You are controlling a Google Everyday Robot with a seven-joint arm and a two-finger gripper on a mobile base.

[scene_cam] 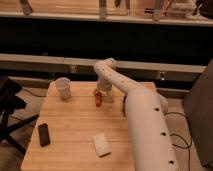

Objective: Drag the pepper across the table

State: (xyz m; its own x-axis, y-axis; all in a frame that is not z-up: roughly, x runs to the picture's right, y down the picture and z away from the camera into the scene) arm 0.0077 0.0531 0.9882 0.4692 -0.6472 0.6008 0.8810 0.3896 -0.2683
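The pepper (98,100) is a small slim red-orange object lying on the light-wood table (75,125) near its far edge, slightly left of centre. My white arm reaches over the table's right side, and my gripper (101,92) hangs directly over the pepper's upper end, touching or nearly touching it.
A white cup (63,88) stands at the table's far left corner. A black phone-like object (44,134) lies near the left edge. A white sponge-like block (101,145) lies near the front. A black chair (9,107) stands left of the table. A long pale bench (45,61) runs behind.
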